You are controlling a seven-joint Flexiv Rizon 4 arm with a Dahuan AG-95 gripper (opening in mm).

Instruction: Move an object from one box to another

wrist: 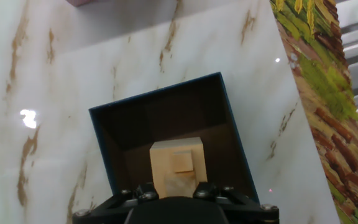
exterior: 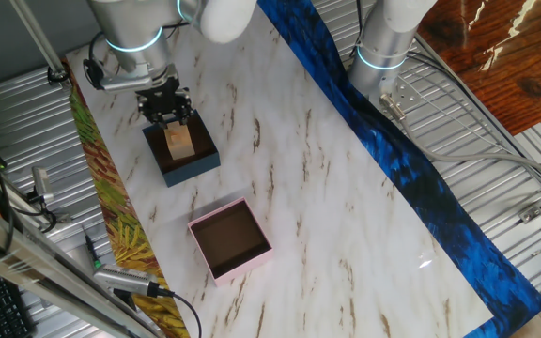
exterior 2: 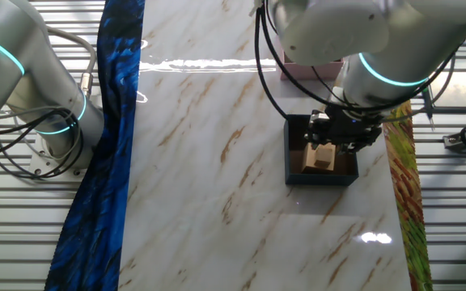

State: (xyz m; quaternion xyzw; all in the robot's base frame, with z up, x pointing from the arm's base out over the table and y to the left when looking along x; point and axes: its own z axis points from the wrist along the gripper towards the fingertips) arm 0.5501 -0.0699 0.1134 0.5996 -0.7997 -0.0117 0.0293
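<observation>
Wooden block (exterior: 179, 141) sits inside the blue box (exterior: 199, 161), right under the gripper (exterior: 166, 114). I cannot tell if the fingers are squeezing the block or not. Away from the gripper, the pink box (exterior: 252, 260) lies on the marble table (exterior: 327, 188).

No text, label, brand, number or sign can be read in any view. Nothing legible is carried by the navy-blue box (wrist: 166, 118) ahead of the fingers or by the wooden block (wrist: 176, 163) below them.
</observation>
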